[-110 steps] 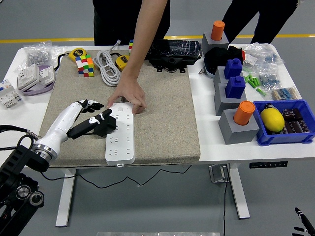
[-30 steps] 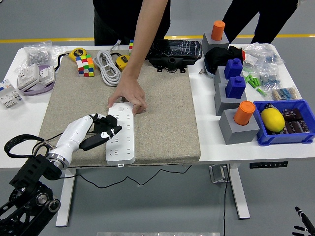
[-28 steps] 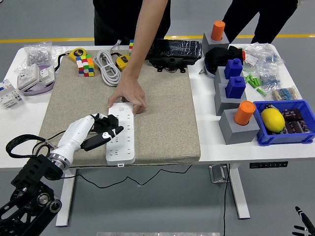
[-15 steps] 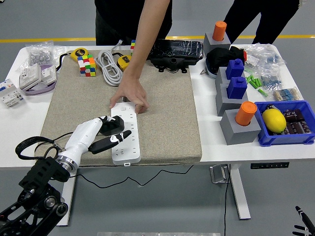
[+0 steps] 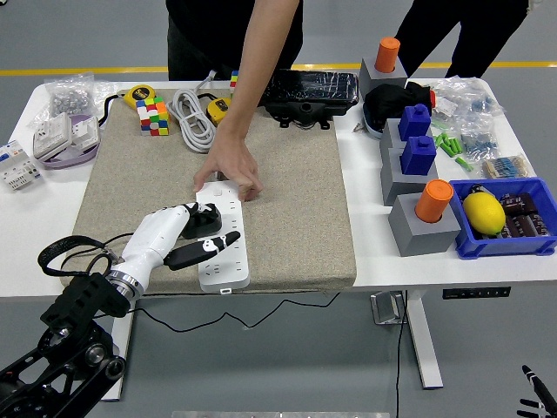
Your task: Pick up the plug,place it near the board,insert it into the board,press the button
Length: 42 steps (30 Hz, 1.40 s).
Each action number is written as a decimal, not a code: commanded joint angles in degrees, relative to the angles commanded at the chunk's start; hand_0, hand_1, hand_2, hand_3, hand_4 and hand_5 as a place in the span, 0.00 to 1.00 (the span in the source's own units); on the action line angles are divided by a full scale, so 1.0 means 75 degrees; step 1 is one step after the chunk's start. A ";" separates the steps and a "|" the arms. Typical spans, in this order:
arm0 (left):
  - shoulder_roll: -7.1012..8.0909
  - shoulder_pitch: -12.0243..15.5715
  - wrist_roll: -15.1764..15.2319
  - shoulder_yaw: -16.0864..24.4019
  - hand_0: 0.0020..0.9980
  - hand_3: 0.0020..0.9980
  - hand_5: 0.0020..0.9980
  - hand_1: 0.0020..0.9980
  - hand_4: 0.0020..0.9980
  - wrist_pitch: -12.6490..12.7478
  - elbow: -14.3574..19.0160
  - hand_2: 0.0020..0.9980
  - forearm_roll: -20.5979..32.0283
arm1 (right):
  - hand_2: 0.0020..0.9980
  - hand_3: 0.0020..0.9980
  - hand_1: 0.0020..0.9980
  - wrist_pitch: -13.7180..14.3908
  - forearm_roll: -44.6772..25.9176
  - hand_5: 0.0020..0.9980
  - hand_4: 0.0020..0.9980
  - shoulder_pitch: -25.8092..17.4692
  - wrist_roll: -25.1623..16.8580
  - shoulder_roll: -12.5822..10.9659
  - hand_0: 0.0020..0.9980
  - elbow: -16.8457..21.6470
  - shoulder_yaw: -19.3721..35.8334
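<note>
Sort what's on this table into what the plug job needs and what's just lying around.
For the job: black plug, held by the left hand over the white power strip, which a person's hand steadies at its far end.

Lying about: Rubik's cube, coiled white cable, yellow tape measure, blue bin, grey blocks with orange and blue pegs.

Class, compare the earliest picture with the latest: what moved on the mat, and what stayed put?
The left hand, gripping the black plug, swung from beside the power strip onto its sockets. The person's hand stayed pressing the strip's far end; its near end shifted a little to the right, and the other items did not move.
</note>
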<state>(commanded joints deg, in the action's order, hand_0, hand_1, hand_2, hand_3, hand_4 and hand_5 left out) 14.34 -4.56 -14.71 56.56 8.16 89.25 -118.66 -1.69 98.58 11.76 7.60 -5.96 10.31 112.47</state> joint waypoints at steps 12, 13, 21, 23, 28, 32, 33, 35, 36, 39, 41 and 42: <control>0.0038 -0.0245 -0.0170 -0.0251 0.82 0.71 1.00 0.76 1.00 -0.0113 -0.0021 0.73 -0.0561 | 0.71 0.77 0.75 0.0011 0.0010 0.95 1.00 0.0026 0.0019 -0.0024 0.84 0.0000 0.0018; 0.0034 -0.0261 -0.0170 -0.0252 0.82 0.71 1.00 0.76 1.00 -0.0116 -0.0021 0.73 -0.0576 | 0.71 0.77 0.75 0.0010 -0.0011 0.95 1.00 0.0034 0.0017 -0.0022 0.84 0.0000 -0.0002; 0.0047 -0.0320 -0.0128 -0.0062 0.83 0.71 1.00 0.76 1.00 -0.0034 -0.0016 0.73 -0.0620 | 0.71 0.77 0.75 0.0017 0.0001 0.95 1.00 0.0020 0.0026 -0.0004 0.84 0.0000 0.0029; 0.0049 -0.0324 -0.0123 0.0026 0.83 0.71 1.00 0.76 1.00 -0.0013 -0.0001 0.73 -0.0654 | 0.71 0.77 0.75 0.0019 0.0027 0.95 1.00 0.0007 0.0030 -0.0007 0.84 0.0000 0.0053; 0.0052 -0.0344 -0.0062 0.0225 0.83 0.72 1.00 0.76 1.00 0.0023 0.0073 0.73 -0.0672 | 0.71 0.77 0.75 0.0015 0.0030 0.95 1.00 0.0020 0.0026 -0.0018 0.84 0.0000 0.0046; 0.0021 -0.0295 0.0119 0.0429 0.81 0.74 1.00 0.76 1.00 0.0177 0.0203 0.73 -0.0575 | 0.71 0.77 0.75 0.0006 -0.0027 0.95 1.00 0.0050 0.0013 -0.0018 0.84 0.0000 -0.0011; 0.0010 -0.0286 0.0182 0.0487 0.81 0.74 1.00 0.76 1.00 0.0231 0.0235 0.73 -0.0553 | 0.71 0.77 0.75 0.0007 -0.0030 0.95 1.00 0.0043 0.0013 -0.0014 0.84 0.0000 -0.0013; -0.0006 -0.0265 0.0277 0.0606 0.81 0.74 1.00 0.76 1.00 0.0280 0.0297 0.73 -0.0557 | 0.71 0.77 0.75 0.0013 0.0011 0.95 1.00 0.0008 0.0020 0.0005 0.84 0.0000 0.0033; -0.0010 -0.0268 0.0305 0.0666 0.81 0.74 1.00 0.76 1.00 0.0279 0.0317 0.73 -0.0618 | 0.71 0.77 0.75 0.0010 0.0025 0.95 1.00 -0.0002 0.0023 0.0012 0.84 0.0000 0.0038; 0.0007 -0.0317 0.0321 0.0784 0.64 0.93 0.53 0.68 1.00 0.0249 0.0334 0.69 -0.0761 | 0.71 0.77 0.75 0.0003 0.0054 0.95 1.00 -0.0016 0.0028 0.0023 0.84 0.0000 0.0054; 0.0027 -0.0386 0.0285 0.0842 0.64 0.93 0.53 0.68 1.00 0.0153 0.0337 0.69 -0.0898 | 0.71 0.77 0.75 0.0005 0.0042 0.95 1.00 -0.0012 0.0025 0.0020 0.84 0.0000 0.0043; 0.0031 -0.0399 0.0282 0.0854 0.64 0.93 0.53 0.68 1.00 0.0126 0.0337 0.69 -0.0904 | 0.71 0.77 0.75 0.0004 0.0036 0.95 1.00 -0.0013 0.0024 0.0020 0.84 0.0000 0.0038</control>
<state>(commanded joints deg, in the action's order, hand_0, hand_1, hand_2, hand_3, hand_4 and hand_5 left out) 14.57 -7.55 -12.59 62.97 9.11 91.78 -125.44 -1.66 98.85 11.67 7.78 -5.81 10.31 112.75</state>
